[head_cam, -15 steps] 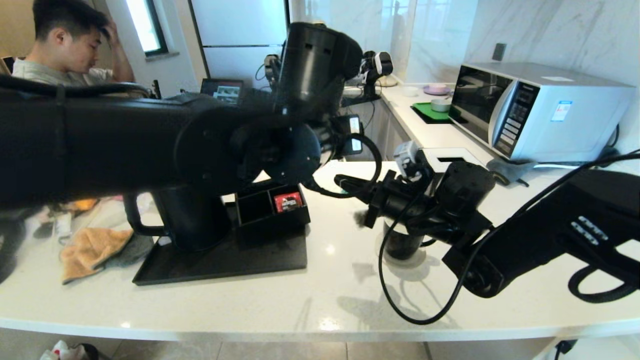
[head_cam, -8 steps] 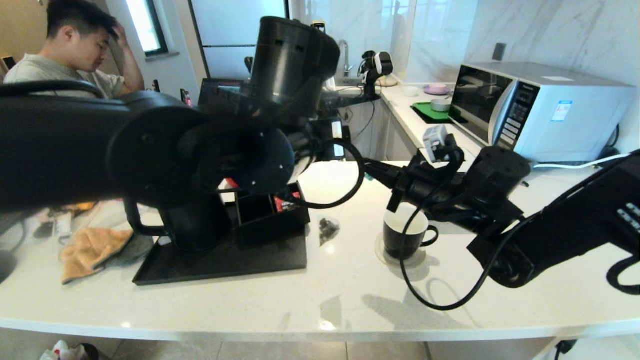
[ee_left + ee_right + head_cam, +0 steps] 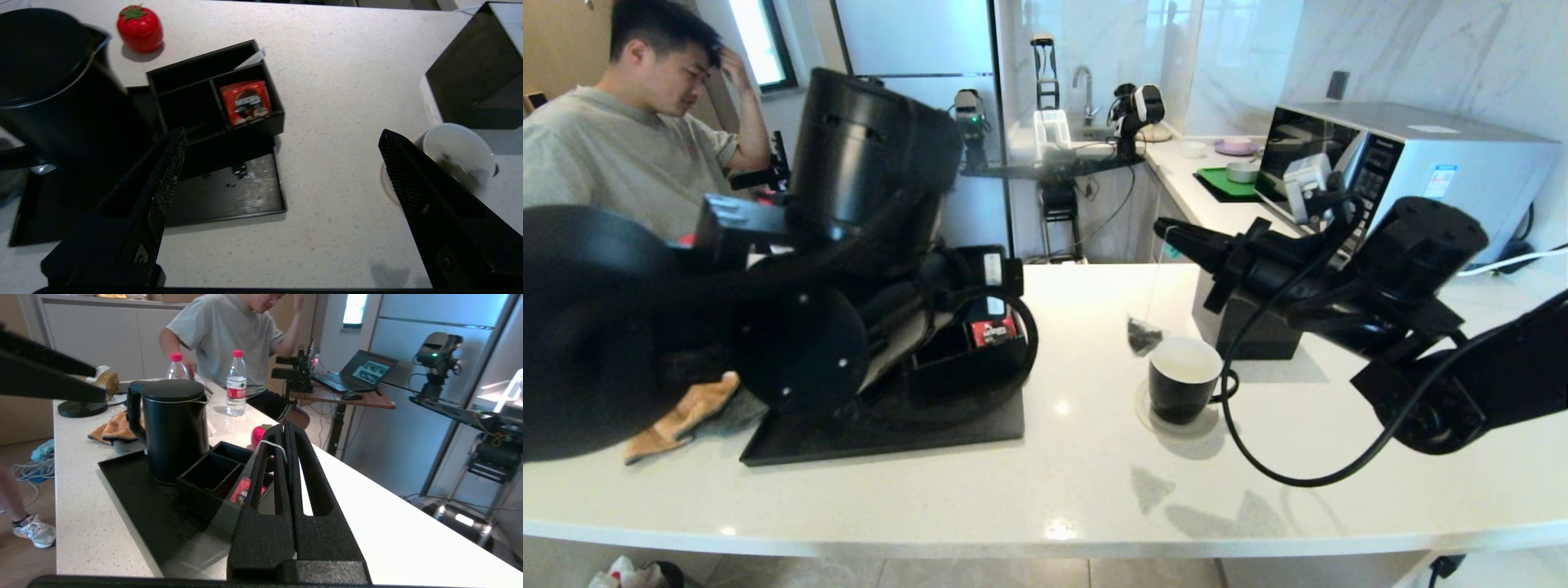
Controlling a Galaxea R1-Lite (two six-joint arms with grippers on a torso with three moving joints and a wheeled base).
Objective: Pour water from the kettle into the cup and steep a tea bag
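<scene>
Hanging on its string from the clenched right gripper point(image 3: 1168, 233), the tea bag point(image 3: 1143, 336) is held just beside the cup point(image 3: 1183, 380); the left gripper point(image 3: 282, 159) is spread wide, empty, above the counter point(image 3: 1078, 482)

Kettle point(image 3: 792, 359) almost wholly hidden behind left arm, left of head view. Cut off at upper left edge in left wrist view. Tea bag point(image 3: 1143, 335) blurred, just left of cup point(image 3: 1183, 390) rim; string barely traceable. Water in cup not discernible. Tray point(image 3: 890, 429) partly covered, lower left.
</scene>
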